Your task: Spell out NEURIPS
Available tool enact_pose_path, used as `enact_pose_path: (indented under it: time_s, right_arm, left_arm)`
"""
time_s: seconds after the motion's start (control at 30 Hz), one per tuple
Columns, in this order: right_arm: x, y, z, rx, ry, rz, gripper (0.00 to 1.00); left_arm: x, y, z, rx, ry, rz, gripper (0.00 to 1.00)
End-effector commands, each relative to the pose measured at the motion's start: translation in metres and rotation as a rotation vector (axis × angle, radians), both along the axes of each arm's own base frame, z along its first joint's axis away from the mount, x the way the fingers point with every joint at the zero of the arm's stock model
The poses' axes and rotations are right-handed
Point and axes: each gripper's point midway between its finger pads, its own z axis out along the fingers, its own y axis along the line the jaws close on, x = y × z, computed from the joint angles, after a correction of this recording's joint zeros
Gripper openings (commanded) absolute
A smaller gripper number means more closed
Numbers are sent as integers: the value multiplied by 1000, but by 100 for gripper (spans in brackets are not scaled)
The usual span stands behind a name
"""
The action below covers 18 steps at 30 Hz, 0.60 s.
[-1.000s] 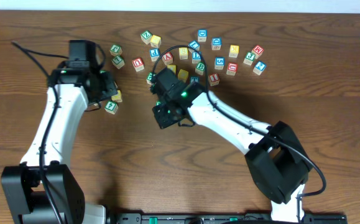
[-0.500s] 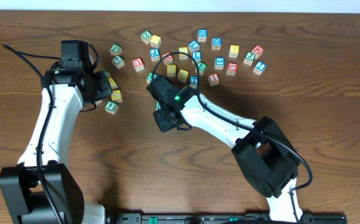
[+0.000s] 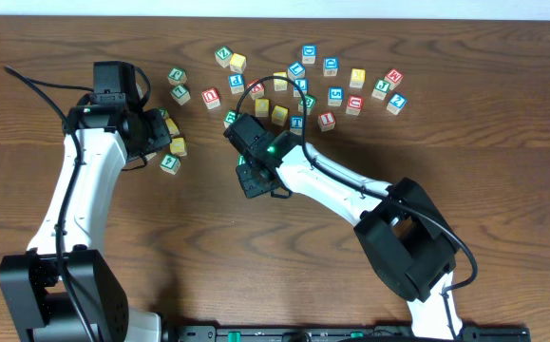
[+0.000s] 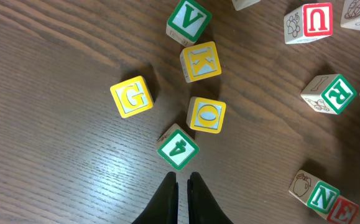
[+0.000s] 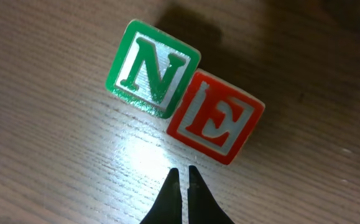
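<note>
In the right wrist view a green N cube [image 5: 153, 68] and a red E cube [image 5: 216, 116] lie side by side, touching. My right gripper [image 5: 183, 171] is shut and empty just short of them. From overhead the right gripper [image 3: 254, 180] covers that pair. My left gripper [image 4: 183, 177] is shut and empty, its tips well above the table, with a green 4 cube [image 4: 178, 147] ahead of them. Farther right in the left wrist view lie a red U cube [image 4: 316, 18], a green R cube [image 4: 338, 93] and the N cube [image 4: 323, 196]. The left gripper [image 3: 163, 131] sits at the table's left.
Yellow G [image 4: 132, 96], K [image 4: 200, 61] and O [image 4: 206, 115] cubes and a green V cube [image 4: 188, 20] lie ahead of the left gripper. Several more lettered cubes [image 3: 334, 95] are scattered along the back of the table, their letters too small to read.
My right gripper has come down a little and is still moving slowly; the left has barely moved. Both grippers stayed shut and no cube moved.
</note>
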Motion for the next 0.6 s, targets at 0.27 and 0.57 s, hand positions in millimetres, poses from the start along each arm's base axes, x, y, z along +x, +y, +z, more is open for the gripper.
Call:
enact_pose_path:
  time_s: [0.27, 0.57]
  right_arm:
    - [10, -6, -7, -17, -12, -43, 1]
    - [12, -5, -7, -13, -17, -44, 1]
  left_arm:
    - [6, 3, 14, 14, -40, -10, 8]
    - [6, 3, 14, 15, -40, -10, 8]
